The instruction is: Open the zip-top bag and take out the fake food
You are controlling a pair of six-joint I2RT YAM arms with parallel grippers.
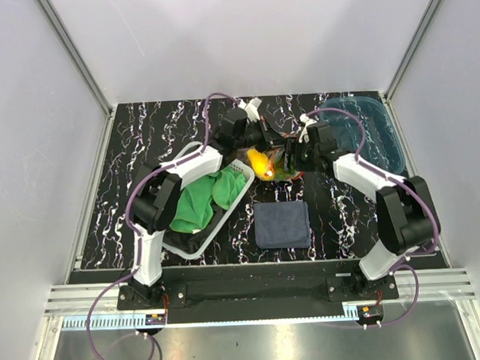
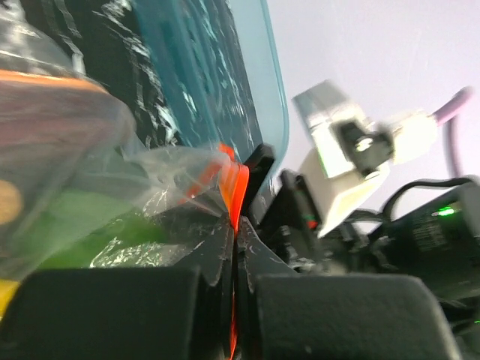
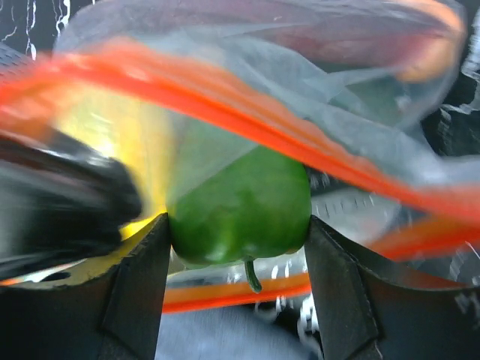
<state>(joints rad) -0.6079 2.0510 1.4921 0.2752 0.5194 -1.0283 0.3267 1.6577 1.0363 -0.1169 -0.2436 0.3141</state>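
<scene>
- The zip-top bag (image 1: pixel 278 172), a crinkled clear plastic pouch, sits on the black, white-veined surface (image 1: pixel 337 215) just beyond the dark blue cloth (image 1: pixel 282 224), a flat, soft square.
- The left tool (image 2: pixel 235 240) is pinched tight on the bag's orange-red zip strip (image 2: pixel 236 191), a thin glossy ribbon caught between its black pads.
- The right tool (image 3: pixel 238 225) holds a smooth, blocky green pepper (image 3: pixel 240 199) with a short curved stem, one matte black pad against each side. I cannot tell whether a layer of plastic lies between.
- A rounded yellow lemon (image 1: pixel 261 165) shows through the film beside the pepper.
- Left of the cloth stands a white rectangular basket (image 1: pixel 232 208) with a rumpled green cloth (image 1: pixel 197 202) inside.
- Beyond the cloth and to the right lies a translucent blue tray (image 1: pixel 373 134) with rounded corners.
</scene>
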